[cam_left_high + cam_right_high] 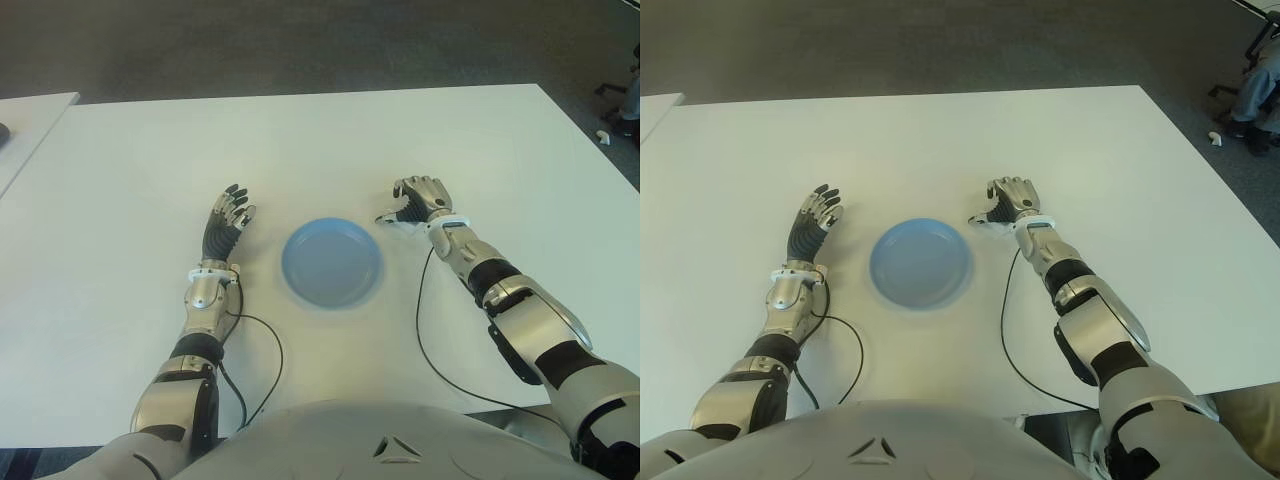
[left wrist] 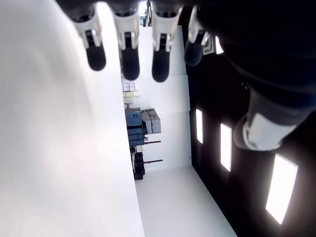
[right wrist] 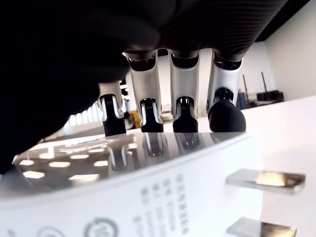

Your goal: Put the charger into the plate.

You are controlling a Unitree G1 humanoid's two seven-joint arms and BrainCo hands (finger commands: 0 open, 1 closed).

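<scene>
The white charger [image 3: 148, 187] lies on the white table [image 1: 300, 150], just right of the blue plate [image 1: 331, 263]. Its two metal prongs [image 3: 264, 178] show in the right wrist view. My right hand [image 1: 415, 200] covers the charger from above, with its fingers [image 3: 183, 111] curled down over the charger's far edge and the thumb at its side. In the eye views only a white sliver of the charger [image 1: 398, 227] shows under the palm. My left hand [image 1: 228, 215] shows to the left of the plate, fingers [image 2: 129, 54] stretched out and holding nothing. Nothing is in the plate.
A second white table [image 1: 30, 120] stands at the far left. A person's leg and a chair [image 1: 1255, 80] are on the floor beyond the table's right corner. Black cables [image 1: 425, 330] run from both wrists toward my body.
</scene>
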